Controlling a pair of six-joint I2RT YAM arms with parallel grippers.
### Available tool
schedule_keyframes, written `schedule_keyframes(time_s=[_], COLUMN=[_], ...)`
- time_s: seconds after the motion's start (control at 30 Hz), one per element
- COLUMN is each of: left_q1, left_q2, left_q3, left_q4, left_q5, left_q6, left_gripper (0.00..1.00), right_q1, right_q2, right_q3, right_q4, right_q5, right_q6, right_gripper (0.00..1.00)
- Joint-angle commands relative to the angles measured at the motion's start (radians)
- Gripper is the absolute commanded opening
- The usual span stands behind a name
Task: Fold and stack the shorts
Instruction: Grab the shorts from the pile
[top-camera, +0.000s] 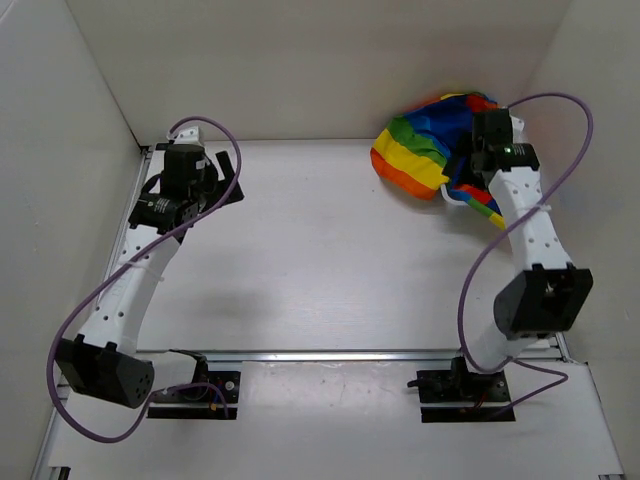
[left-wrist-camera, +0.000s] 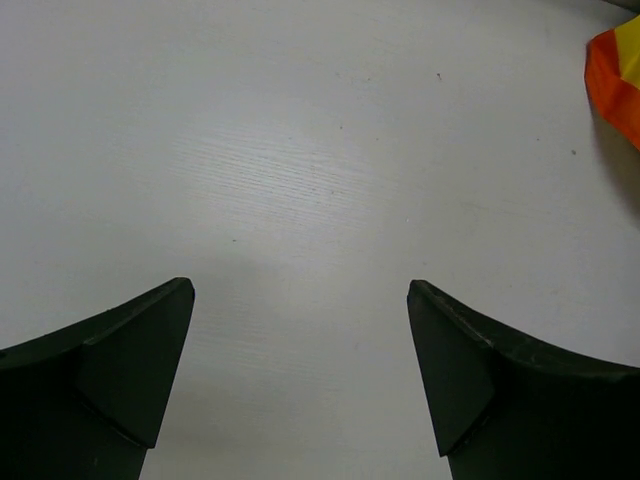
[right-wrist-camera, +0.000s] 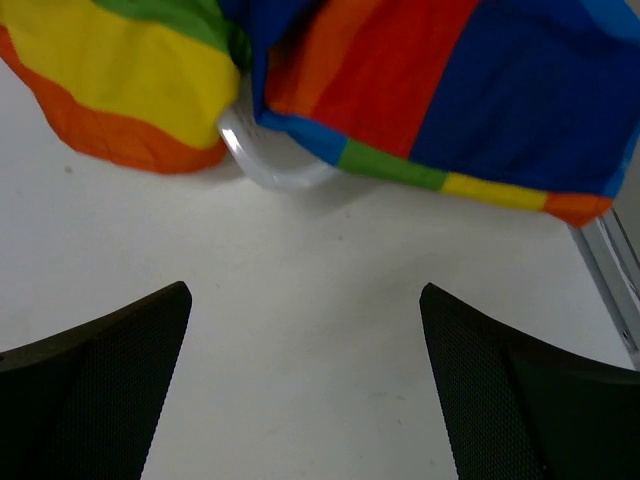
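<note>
Left wall: a plain white panel (top-camera: 60, 150) standing along the left edge of the surface.
Left arm: white (top-camera: 130, 290), stretched up the left side toward the far left corner, with a purple cable (top-camera: 75, 330) looped beside it.
Left fingers: released (top-camera: 222, 183), spread wide and gripping nothing, over the surface and well apart from the shorts.
Surface: white and matte (top-camera: 320, 250), with a faint grain and a few tiny specks in the left wrist view.
Rail: 1 metal strip (top-camera: 350, 355) crossing the near side just ahead of the 2 arm bases.
Back wall: a white panel (top-camera: 300, 60), meeting both side walls at the corners.
Shorts: a crumpled, unfolded heap (top-camera: 415, 150) in the far right corner of the surface, in red, orange, yellow, green and blue stripes.
White hoop: a curved white piece (right-wrist-camera: 265, 165) peeking out from under 2 folds of the shorts.
Right fingers: released (right-wrist-camera: 130, 350), apart and empty, just short of the shorts' near edge.
Right arm: white (top-camera: 525, 225), reaching along the right side to the shorts.
Right wall: a white panel (top-camera: 610, 150).
</note>
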Motion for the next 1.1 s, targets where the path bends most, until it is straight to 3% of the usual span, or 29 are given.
schedule_keyframes(time_s=[0.0, 0.13, 0.4, 0.5, 0.57, 0.67, 0.7, 0.73, 0.83, 0.93, 1.07], left_q1=[-0.013, -0.013, -0.013, -0.013, -0.013, -0.024, -0.024, -0.024, -0.033, -0.033, -0.033], left_q2=[-0.005, 0.052, 0.146, 0.192, 0.215, 0.264, 0.264, 0.276, 0.285, 0.272, 0.224], left_q3=[-0.004, 0.009, 0.029, 0.049, 0.060, 0.083, 0.083, 0.095, 0.104, 0.115, 0.115], left_q4=[-0.023, -0.140, -0.175, -0.184, -0.194, -0.203, -0.203, -0.213, -0.232, -0.241, -0.241], left_q5=[-0.027, -0.193, -0.231, -0.241, -0.250, -0.250, -0.250, -0.250, -0.262, -0.247, -0.178], left_q6=[-0.040, -0.124, -0.135, -0.135, -0.135, -0.149, -0.158, -0.158, -0.158, -0.167, -0.205], left_gripper=[1.00, 1.00, 1.00, 1.00, 1.00, 1.00, 1.00, 1.00, 1.00, 1.00, 1.00], right_q1=[-0.049, -0.118, -0.226, -0.247, -0.258, -0.258, -0.258, -0.258, -0.258, -0.243, -0.156], right_q2=[0.148, 0.415, 0.815, 0.919, 0.947, 0.966, 0.966, 0.966, 0.894, 0.733, 0.494], right_q3=[0.168, 0.501, 0.887, 0.943, 0.943, 0.943, 0.943, 0.943, 0.922, 0.854, 0.906], right_q4=[0.016, -0.061, -0.070, -0.032, 0.019, 0.060, 0.070, 0.070, 0.080, 0.128, 0.139], right_q5=[-0.059, -0.087, -0.209, -0.301, -0.364, -0.380, -0.380, -0.380, -0.332, -0.300, -0.324], right_q6=[-0.003, -0.003, 0.059, 0.092, 0.124, 0.133, 0.133, 0.133, 0.133, 0.084, -0.009], right_gripper=[1.00, 1.00, 1.00, 1.00, 0.95, 0.73, 0.47, 0.31, 0.00, 0.00, 0.00])
